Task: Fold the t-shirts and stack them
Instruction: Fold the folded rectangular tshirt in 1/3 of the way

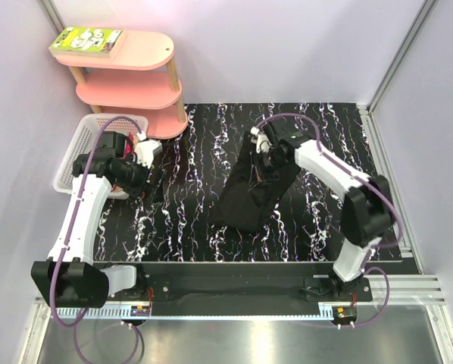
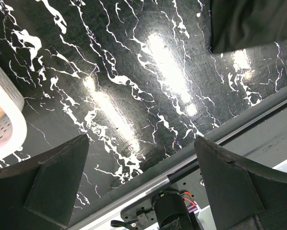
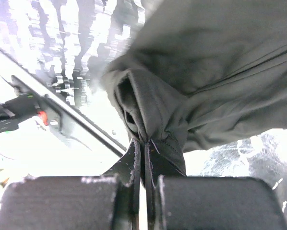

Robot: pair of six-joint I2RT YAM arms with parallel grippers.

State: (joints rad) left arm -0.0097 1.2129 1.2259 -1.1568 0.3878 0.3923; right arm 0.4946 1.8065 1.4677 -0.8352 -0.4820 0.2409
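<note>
The right end effector (image 3: 144, 143) was clamped flat, its two fingers pressed together on a bunched fold of the black t-shirt (image 3: 206, 72), with cloth bulging out just past the tips; in the overhead view it sat over the middle of the shirt, at about the middle of the bench (image 1: 189, 227). The left end effector (image 2: 141, 141) was spread wide with nothing between its fingers (image 2: 57, 182), only bare marbled surface showing in the gap; it was not touching the bench.

Nearest the arm bases, the front edge of the bench ran along a metal rail (image 1: 234, 267); just beyond it the near end of the black t-shirt (image 1: 249, 193) lay on the surface around the middle, and from there the cloth stretched away as a long, narrow, crumpled band towards 1 o'clock, past the right fingers; no chest print was visible on it. One corner of the shirt (image 2: 249, 24) showed at the 1 o'clock edge of the left wrist view, well apart from the left fingers.

Further back, at 9 o'clock, the white lattice basket (image 1: 69, 163) stood at the left edge of the bench, just beside the left wrist; what it held could not be made out. Beyond that, at 11 o'clock, a pink three-tier shelf (image 1: 139, 59) stood against the wall, with a green box (image 1: 86, 39) lying on its top tier.
</note>
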